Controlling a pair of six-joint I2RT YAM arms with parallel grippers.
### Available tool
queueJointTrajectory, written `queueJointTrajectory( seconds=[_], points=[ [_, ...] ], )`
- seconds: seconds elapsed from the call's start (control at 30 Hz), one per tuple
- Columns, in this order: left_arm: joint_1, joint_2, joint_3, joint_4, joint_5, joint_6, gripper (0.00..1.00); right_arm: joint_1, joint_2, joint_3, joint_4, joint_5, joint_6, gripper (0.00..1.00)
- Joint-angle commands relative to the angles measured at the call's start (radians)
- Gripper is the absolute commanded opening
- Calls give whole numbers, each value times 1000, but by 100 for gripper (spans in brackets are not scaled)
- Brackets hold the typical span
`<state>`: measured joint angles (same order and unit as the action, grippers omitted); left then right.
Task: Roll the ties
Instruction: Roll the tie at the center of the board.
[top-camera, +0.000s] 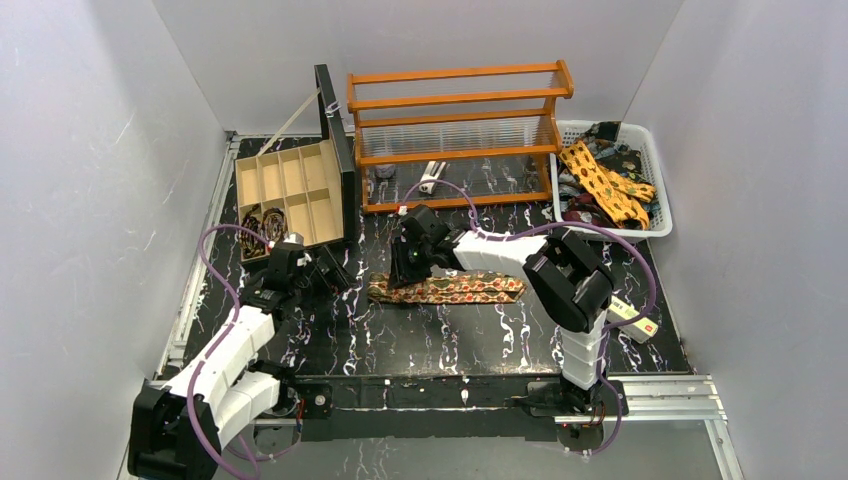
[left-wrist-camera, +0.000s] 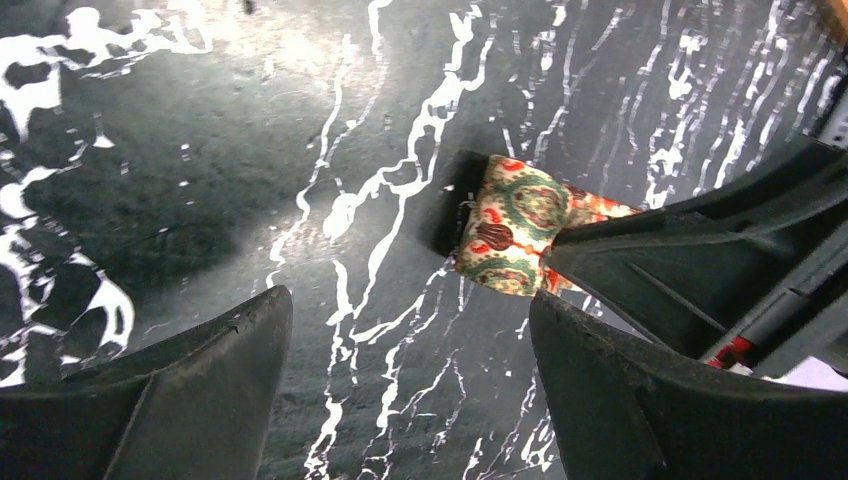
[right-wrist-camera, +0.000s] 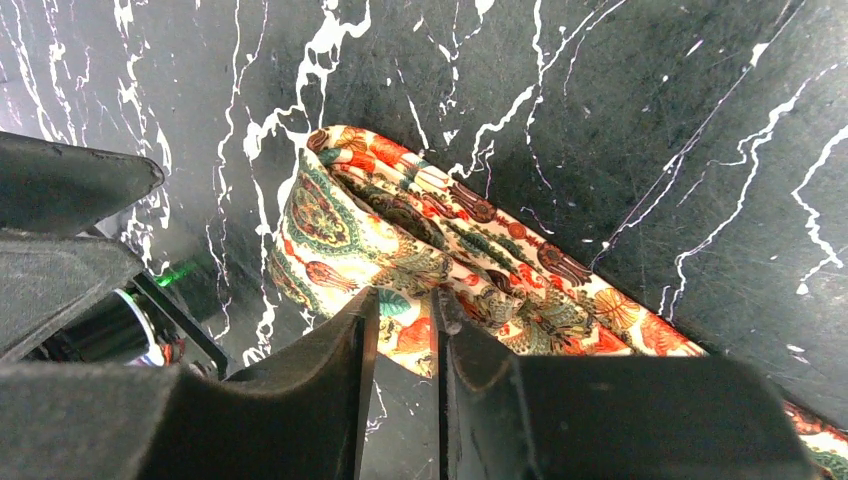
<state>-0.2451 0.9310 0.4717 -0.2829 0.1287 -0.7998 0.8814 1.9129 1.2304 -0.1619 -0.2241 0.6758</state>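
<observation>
A brown-red tie with gold-green motifs (top-camera: 455, 288) lies as a flat strip across the middle of the table, its left end folded over (right-wrist-camera: 350, 220). My right gripper (top-camera: 405, 272) is down on that folded end. Its fingers stand nearly together (right-wrist-camera: 405, 305) with the tie's near edge between the tips. My left gripper (top-camera: 335, 270) is open and empty just left of the tie's end (left-wrist-camera: 515, 235), low over the table (left-wrist-camera: 405, 305). Two rolled ties (top-camera: 265, 222) sit in two front compartments of the wooden box.
The open wooden compartment box (top-camera: 295, 180) stands at the back left, an orange wooden rack (top-camera: 460, 120) behind the tie. A white basket (top-camera: 655, 165) at the back right holds several loose ties. A small white-and-red box (top-camera: 635, 318) lies at the right.
</observation>
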Motion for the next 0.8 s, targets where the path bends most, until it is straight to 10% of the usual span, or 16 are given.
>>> queueJointTrajectory(
  seconds=[0.0,0.4,0.77],
  points=[
    [4,-5,-27,90,99,19,86,-11,1,2,-24,33,-68,35],
    [5,48,-27,156,146,50,86,-36,-97,158,-118,-174,-141,63],
    [4,85,-14,183,165,79,85,-74,-208,-191,106,-121,133,76]
  ],
)
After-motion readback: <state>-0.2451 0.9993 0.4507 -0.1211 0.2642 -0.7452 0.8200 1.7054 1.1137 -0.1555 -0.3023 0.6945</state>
